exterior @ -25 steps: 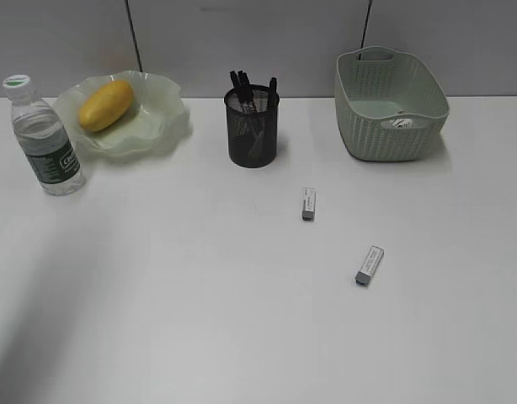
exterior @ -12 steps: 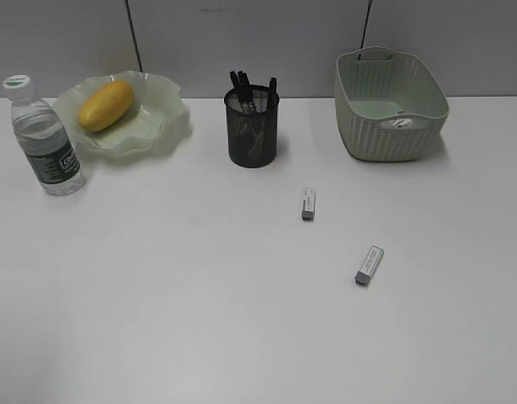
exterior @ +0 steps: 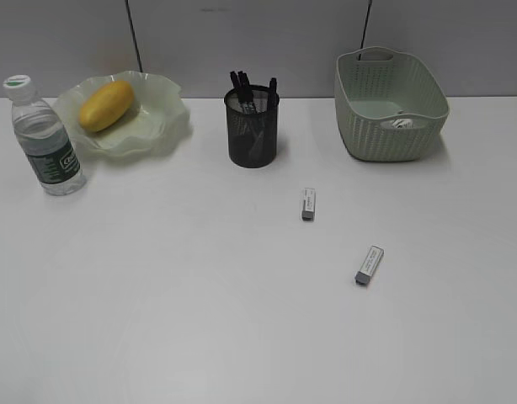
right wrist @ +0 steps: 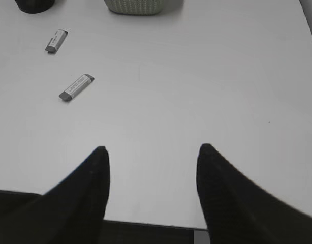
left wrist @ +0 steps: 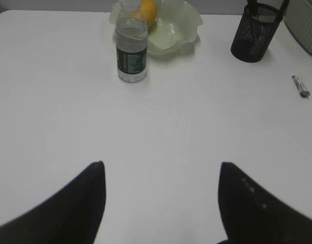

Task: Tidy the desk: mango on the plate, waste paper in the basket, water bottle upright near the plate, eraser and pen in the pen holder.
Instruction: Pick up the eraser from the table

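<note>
Two erasers (right wrist: pixel 76 87) are lying on the desk (exterior: pixel 157 320), well ahead-left of the right gripper (right wrist: pixel 152 152), gaping and empty. Left gripper (left wrist: pixel 161 170), likewise empty, is facing the water bottle (left wrist: pixel 131 48); the exterior view is showing neither gripper.

An office-like desk setting: a plain white desk (exterior: pixel 199 320) backed by grey partition panels (exterior: pixel 242 42), with a black mesh pen holder (exterior: pixel 252 128) and 2 erasers (exterior: pixel 308 204).

I see a matt white desk (exterior: pixel 199 320), a black wire-mesh pen holder (exterior: pixel 253 135), a clear plastic bottle (exterior: pixel 48 143), a translucent glossy plate (exterior: pixel 157 126), a perforated plastic basket (exterior: pixel 385 126) and a smooth-skinned mango (exterior: pixel 105 104).
</note>
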### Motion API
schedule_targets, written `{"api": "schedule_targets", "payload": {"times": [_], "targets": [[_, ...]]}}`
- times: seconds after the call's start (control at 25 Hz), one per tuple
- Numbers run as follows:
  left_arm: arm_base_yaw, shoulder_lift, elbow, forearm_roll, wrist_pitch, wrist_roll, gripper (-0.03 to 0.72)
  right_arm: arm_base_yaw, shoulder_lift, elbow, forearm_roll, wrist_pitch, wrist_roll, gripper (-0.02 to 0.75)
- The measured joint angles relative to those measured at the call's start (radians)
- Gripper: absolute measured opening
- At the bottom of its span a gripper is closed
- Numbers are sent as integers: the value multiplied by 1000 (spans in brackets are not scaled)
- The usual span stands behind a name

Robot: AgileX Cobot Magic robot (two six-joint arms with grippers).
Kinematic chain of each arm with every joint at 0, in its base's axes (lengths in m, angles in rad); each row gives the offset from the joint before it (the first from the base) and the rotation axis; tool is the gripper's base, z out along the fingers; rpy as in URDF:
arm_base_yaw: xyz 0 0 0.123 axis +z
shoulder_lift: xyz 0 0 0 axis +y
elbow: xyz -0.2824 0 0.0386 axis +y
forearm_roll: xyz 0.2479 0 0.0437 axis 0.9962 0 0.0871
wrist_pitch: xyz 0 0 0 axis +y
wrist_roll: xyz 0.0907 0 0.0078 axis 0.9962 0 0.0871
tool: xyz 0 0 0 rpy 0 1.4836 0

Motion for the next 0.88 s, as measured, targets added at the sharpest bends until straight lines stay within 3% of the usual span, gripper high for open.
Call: {"api": "schedule_targets", "payload": {"times": [0.32, 0.52, 0.72, 0.88], "targets": [[0, -19, 43, 59, 30, 0, 518, 0, 98, -43, 3, -119, 0, 440], [0, -19, 50, 59, 27, 0, 514, 0, 354, -48, 29, -221, 1, 440], [0, -19, 50, 65, 26, 0, 511, 0, 674, -64, 148, -333, 4, 440], [0, -19, 50, 68, 26, 0, 508, 0, 911, -134, 172, -344, 20, 440]]}}
